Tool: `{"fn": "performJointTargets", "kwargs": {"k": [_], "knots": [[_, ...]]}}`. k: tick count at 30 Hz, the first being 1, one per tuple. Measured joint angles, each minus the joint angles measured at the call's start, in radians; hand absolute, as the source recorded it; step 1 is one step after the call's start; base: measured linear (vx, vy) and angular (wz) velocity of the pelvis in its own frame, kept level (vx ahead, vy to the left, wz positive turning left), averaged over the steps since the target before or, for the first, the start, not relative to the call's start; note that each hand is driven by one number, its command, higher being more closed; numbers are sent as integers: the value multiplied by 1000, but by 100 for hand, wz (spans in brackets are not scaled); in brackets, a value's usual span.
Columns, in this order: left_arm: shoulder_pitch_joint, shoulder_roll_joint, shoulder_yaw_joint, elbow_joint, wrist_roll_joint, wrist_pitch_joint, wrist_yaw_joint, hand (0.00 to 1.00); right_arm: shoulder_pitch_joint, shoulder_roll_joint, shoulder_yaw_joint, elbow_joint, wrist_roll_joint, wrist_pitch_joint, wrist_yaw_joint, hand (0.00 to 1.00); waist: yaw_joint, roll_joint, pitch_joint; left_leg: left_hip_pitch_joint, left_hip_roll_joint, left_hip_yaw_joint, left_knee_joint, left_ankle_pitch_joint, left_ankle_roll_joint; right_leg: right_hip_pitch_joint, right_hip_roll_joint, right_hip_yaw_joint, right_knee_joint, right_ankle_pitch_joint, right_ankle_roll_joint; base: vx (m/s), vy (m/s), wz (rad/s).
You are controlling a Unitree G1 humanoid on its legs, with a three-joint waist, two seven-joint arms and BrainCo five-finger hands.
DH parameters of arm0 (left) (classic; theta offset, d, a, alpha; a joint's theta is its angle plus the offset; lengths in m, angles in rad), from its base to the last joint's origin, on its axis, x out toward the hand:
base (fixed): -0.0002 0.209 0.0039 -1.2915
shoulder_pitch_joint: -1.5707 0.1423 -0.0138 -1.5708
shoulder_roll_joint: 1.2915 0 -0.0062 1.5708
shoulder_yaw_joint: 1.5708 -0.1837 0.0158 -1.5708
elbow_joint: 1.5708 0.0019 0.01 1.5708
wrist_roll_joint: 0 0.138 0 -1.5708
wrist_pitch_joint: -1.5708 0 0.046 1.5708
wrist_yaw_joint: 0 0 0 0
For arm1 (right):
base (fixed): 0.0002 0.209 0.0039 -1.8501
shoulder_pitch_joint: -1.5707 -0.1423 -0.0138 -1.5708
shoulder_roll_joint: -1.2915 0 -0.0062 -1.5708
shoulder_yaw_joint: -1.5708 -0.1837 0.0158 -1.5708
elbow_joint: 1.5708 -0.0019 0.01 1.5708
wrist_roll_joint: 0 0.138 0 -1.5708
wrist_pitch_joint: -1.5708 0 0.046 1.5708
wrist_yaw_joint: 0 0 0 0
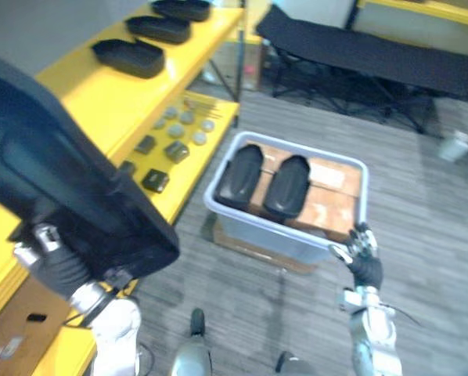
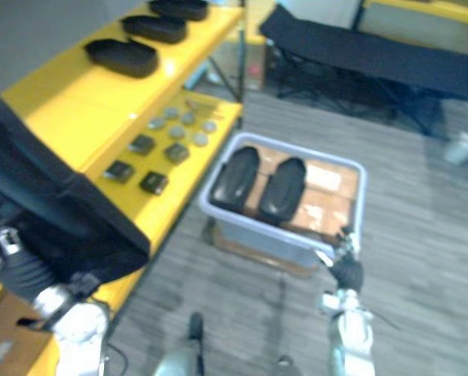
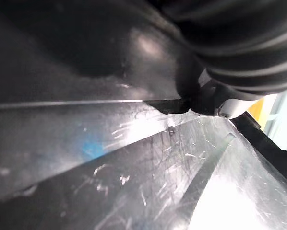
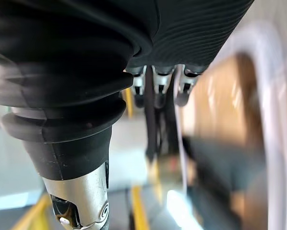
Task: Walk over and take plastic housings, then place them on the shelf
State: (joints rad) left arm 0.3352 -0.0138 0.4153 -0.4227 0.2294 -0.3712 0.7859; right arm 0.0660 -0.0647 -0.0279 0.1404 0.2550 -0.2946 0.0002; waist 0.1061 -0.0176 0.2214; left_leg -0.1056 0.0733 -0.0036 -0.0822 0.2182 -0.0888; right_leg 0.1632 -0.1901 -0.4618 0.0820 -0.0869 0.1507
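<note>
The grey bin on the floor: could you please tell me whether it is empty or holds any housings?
Not empty: the bin holds two black housings, side by side on brown cardboard boxes.

the shelf [image 1: 101,102] runs along the left. three plastic housings [image 1: 159,29] lie in a row at the far end of its top level, with small parts [image 1: 171,141] on the level below. right of it a bin [image 1: 289,235] stands on the floor [image 1: 422,204], holding two housings [image 1: 287,186] side by side on cardboard boxes [image 1: 332,196]. a cot [image 1: 359,55] stands behind the bin. the right robot hand [image 1: 365,254] is near the bin's near right corner.
</note>
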Motion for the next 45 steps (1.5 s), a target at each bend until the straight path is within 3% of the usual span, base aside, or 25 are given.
{"fn": "performJointTargets", "kwargs": {"k": [5,10,13,16,22,26,28,31,34,35,36,39,41,42,43,45], "knots": [[122,-44,162,0,-79,-54,-79,100,-117,10,106,76,-46,12,-25,0,113,-11,-9,-10,-35,-101,0,-4,-4,54,-5,-105,14,-44,0,27,-58,65],[179,-124,244,-18,-235,-123,-178,100,-142,24,177,77,-104,50,-46,0,161,-20,-19,-21,-51,-148,0,-1,-7,72,-4,-149,13,-63,-9,-10,-22,32],[175,-124,243,-47,-293,-154,-226,100,-138,23,187,77,-126,96,-46,0,156,-30,-35,-32,-50,-157,0,2,-11,68,0,-160,13,-66,-8,-49,-6,8],[162,-122,241,-50,-298,-155,-245,100,-126,5,186,77,-134,126,-46,0,152,-37,-44,-36,-50,-159,0,6,-10,65,1,-161,15,-66,-8,-36,1,2],[162,-121,237,-49,-310,-150,-245,100,-120,-22,162,75,-150,136,-41,0,153,-38,-45,-46,-53,-166,0,14,-1,66,5,-178,14,-66,-8,-35,-3,10],[145,-111,207,-49,-340,-142,-277,100,-80,-39,101,66,-151,137,-48,0,130,-42,-50,-88,-83,-208,-5,39,24,92,11,-275,19,-59,3,-18,-2,71],[143,-110,191,-49,-342,-129,-292,100,-71,-45,80,66,-153,137,-57,0,127,-41,-49,-89,-96,-210,-5,38,24,104,3,-276,34,-64,-5,-31,34,63],[136,-107,190,-41,-340,-125,-287,100,-86,-55,70,64,-153,134,-52,0,126,-43,-41,-107,-95,-158,-4,38,24,100,2,-264,49,-115,-46,-91,35,40],[120,-102,182,-23,-337,-124,-287,100,-94,-57,68,64,-169,122,-42,0,115,-36,-23,-112,-98,-139,0,35,29,99,19,-214,50,-165,-44,-110,-13,41],[110,-98,181,-23,-337,-124,-288,100,-89,-56,66,64,-170,117,-42,0,104,-50,-18,-117,-99,-119,7,34,43,98,14,-210,54,-170,-42,-92,-20,69],[95,-89,180,-24,-339,-125,-293,100,-80,-56,58,57,-170,110,-43,0,103,-43,-13,-148,-99,-101,61,44,70,96,25,-211,90,-189,-32,-42,-25,84],[59,-58,123,-22,-339,-122,-315,100,-27,-56,30,24,-170,105,-52,0,80,-44,-7,-168,-127,-179,49,71,66,58,29,-86,210,-185,-22,18,13,91],[38,-25,83,-20,-339,-122,-334,100,-14,-54,7,20,-170,102,-71,0,67,-39,-5,-173,-122,-203,30,72,67,-2,30,0,336,-182,-39,29,-4,77],[24,0,66,-19,-338,-121,-335,100,-15,-55,-9,18,-171,90,-75,0,66,-34,-1,-172,-116,-211,2,71,67,-24,46,34,329,-218,-73,-17,-89,39],[11,8,63,-9,-339,-121,-327,100,-37,-63,-14,18,-177,75,-76,0,69,-39,12,-174,-120,-204,2,71,67,-35,63,54,284,-244,-87,-41,-101,21],[9,6,57,34,-341,-117,-312,100,-74,-67,-8,17,-198,51,-76,0,71,-23,24,-177,-116,-173,2,67,62,-25,74,66,227,-261,-102,-82,-74,-25]]}}
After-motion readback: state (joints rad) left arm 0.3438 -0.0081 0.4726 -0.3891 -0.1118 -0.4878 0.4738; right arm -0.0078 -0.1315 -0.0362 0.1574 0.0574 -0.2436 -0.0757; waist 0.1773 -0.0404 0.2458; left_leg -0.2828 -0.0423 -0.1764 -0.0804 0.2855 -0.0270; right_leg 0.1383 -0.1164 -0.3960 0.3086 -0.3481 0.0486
